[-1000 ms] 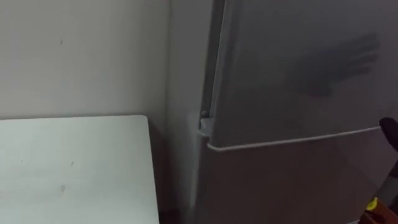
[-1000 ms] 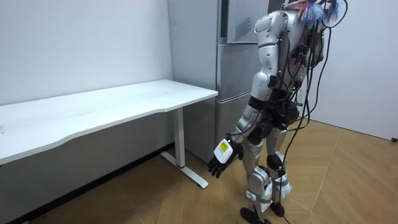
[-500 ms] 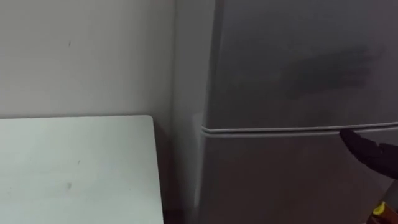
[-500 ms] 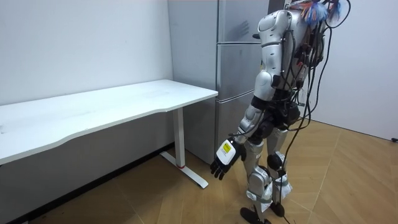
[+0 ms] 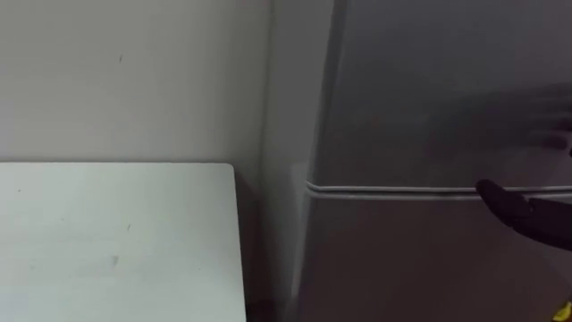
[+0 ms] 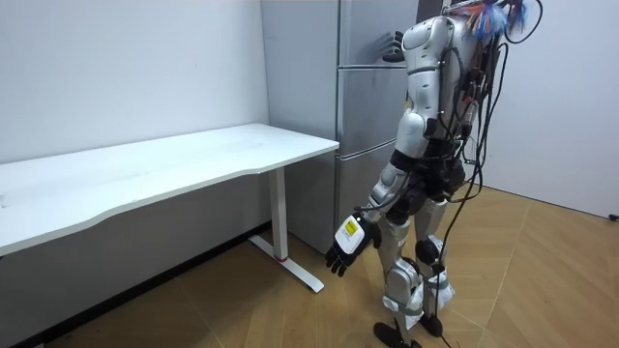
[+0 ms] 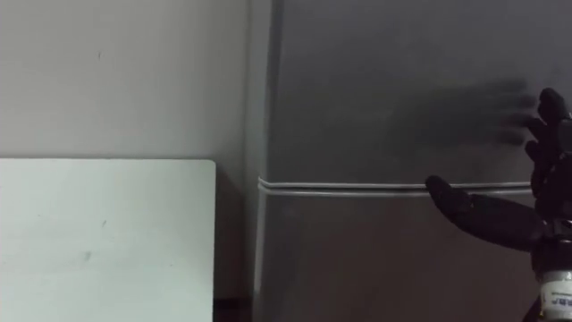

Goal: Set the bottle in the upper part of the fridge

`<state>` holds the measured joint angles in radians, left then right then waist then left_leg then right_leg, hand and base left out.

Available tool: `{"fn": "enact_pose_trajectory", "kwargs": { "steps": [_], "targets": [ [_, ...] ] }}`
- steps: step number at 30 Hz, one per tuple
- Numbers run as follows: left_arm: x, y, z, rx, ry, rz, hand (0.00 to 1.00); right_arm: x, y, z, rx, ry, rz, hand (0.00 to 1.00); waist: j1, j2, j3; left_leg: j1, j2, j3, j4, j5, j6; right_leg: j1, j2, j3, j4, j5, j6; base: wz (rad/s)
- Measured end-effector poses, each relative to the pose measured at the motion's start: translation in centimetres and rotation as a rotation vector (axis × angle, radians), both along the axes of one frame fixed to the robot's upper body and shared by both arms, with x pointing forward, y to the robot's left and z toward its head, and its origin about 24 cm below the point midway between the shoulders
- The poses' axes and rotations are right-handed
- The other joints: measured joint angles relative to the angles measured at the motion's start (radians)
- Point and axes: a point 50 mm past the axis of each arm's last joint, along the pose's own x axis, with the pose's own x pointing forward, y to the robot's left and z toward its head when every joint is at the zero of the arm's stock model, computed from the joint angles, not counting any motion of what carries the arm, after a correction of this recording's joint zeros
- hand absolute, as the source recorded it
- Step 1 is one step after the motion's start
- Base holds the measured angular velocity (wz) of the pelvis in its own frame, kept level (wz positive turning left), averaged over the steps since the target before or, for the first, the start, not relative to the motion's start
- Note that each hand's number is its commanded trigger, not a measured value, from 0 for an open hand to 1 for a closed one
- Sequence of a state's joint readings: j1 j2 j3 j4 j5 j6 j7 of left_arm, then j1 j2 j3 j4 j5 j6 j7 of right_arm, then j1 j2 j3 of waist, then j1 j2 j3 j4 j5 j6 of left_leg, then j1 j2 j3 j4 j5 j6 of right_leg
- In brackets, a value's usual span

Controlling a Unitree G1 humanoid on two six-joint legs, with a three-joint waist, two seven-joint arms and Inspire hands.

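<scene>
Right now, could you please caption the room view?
Robot facing the tall grey metal fridge, right hand raised to it, left hand hanging open.

Head eyes face the fridge (image 5: pixel 429 107) close; room view shares it, farther.

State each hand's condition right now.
Left hand: open, empty, hanging by the robot's side.
Right hand: open, empty, raised before the fridge door.
</scene>
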<state>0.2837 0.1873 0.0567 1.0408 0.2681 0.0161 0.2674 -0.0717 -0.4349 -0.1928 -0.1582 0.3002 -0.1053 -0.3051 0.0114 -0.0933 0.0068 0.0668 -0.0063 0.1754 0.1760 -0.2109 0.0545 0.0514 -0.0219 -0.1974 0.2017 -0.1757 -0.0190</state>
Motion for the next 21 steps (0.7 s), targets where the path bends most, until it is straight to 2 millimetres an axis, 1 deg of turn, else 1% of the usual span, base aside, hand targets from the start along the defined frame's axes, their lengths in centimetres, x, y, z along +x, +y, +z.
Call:
{"fn": "enact_pose_trajectory", "kwargs": {
  "steps": [3,8,12,19,20,21],
  "targets": [
    [-0.3,0.0,0.0,-0.003,0.009,0.0,0.0,0.4,0.0,-0.2,0.007,0.005,-0.009,0.0,-0.001,0.0,0.0001,-0.003,-0.001,-0.009,0.009,0.0,0.0,-0.001,-0.001,-0.005,-0.009,0.001,0.0,0.07],
    [-0.8,0.0,0.0,-0.004,0.019,0.003,0.0,0.3,-0.1,-0.3,0.02,0.003,-0.036,0.0,0.002,-0.001,-0.0006,-0.01,-0.004,-0.024,0.016,0.0,0.001,0.0,-0.001,-0.009,-0.015,0.003,0.003,0.07],
    [-1.0,0.0,0.0,-0.009,0.025,0.008,0.0,0.4,-0.4,-0.6,0.03,0.003,-0.041,0.0,-0.003,0.002,-0.0018,-0.006,-0.004,-0.023,0.015,0.0,0.002,0.004,-0.002,-0.012,-0.016,0.007,0.003,0.0],
    [-1.0,0.0,0.0,-0.019,0.013,0.042,0.0,0.5,-1.4,-2.1,0.05,0.066,-0.098,0.0,-0.007,0.001,-0.0032,-0.003,-0.004,-0.023,0.013,0.0,0.002,0.016,-0.005,-0.024,-0.016,0.008,0.003,0.0],
    [-1.0,0.0,0.0,-0.017,0.012,0.049,0.0,0.4,-1.8,-2.6,0.056,0.087,-0.116,0.0,-0.008,-0.003,-0.0067,-0.001,-0.004,-0.023,0.012,0.0,0.002,0.014,-0.005,-0.025,-0.018,0.008,0.003,0.05],
    [-1.1,0.1,0.0,-0.015,0.009,0.059,0.0,0.2,-2.0,-2.9,0.059,0.098,-0.128,0.0,-0.008,-0.002,-0.0076,-0.001,-0.003,-0.023,0.012,0.0,0.002,0.015,-0.005,-0.026,-0.019,0.008,0.003,0.06]
  ]
}}
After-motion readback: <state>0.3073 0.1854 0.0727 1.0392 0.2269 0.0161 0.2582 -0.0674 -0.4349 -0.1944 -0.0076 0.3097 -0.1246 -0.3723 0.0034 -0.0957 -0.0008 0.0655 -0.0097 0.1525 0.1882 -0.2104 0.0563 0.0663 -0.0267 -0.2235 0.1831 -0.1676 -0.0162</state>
